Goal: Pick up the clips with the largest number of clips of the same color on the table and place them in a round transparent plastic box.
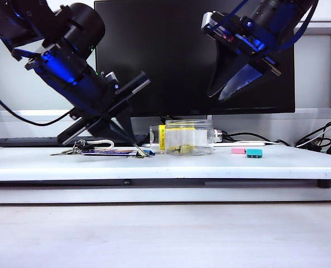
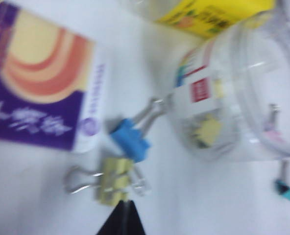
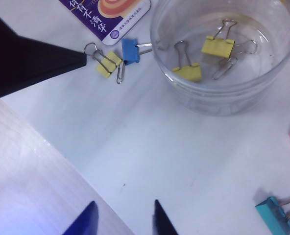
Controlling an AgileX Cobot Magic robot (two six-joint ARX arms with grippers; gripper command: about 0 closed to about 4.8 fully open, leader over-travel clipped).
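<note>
Beside the box (image 1: 182,137), on its card side, my left gripper (image 1: 138,151) is down at the worktop (image 1: 165,164) with its jaws pressed together. Their tip meets the loose yellow clip (image 3: 108,64) at its wire handle; whether it really has a hold on the clip I cannot tell from these views. That clip (image 2: 114,180) lies flat on the worktop, close to the box wall and touching a blue clip (image 2: 131,139), which sits between it and the box. A printed purple and orange card (image 2: 42,83) lies just beyond the two clips, away from the box.

Inside the box (image 3: 228,54), which stands upright and open, I see two more yellow clips (image 3: 218,46) lying on the bottom, near each other but not stacked. The left wrist view shows the box's (image 2: 243,98) clear wall with a red and white label, blurred.

On the far side of the box from the card, a pink clip (image 1: 238,150) and a teal clip (image 1: 254,152) rest on the worktop side by side, well apart from the box.

My right gripper (image 1: 232,89) hangs high above the box, pointing down and slightly toward it, jaws apart and holding nothing; its fingertips (image 3: 160,220) show over bare worktop.
</note>
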